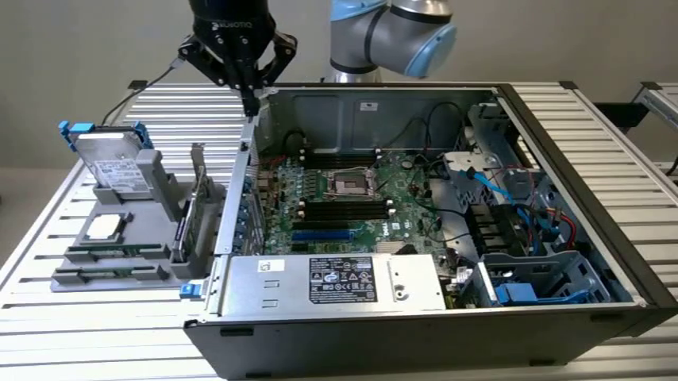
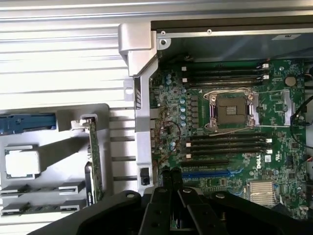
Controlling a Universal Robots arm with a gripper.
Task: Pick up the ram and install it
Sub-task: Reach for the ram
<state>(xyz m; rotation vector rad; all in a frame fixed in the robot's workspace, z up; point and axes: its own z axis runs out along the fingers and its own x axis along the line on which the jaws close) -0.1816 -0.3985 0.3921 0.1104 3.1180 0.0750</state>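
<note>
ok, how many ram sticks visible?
2. Both in the grey holder on the exterior view's left: one ram stick at its front edge, the other just behind; memory slots may hide more.

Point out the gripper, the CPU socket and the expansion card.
Gripper (image 2: 171, 172): wrist view, between its shut fingertips.
CPU socket (image 2: 231, 111): wrist view, the socket's open centre.
Expansion card (image 2: 95, 161): wrist view, midway along its green board.

power supply label (image 1: 341, 279) print illegibly small
</note>
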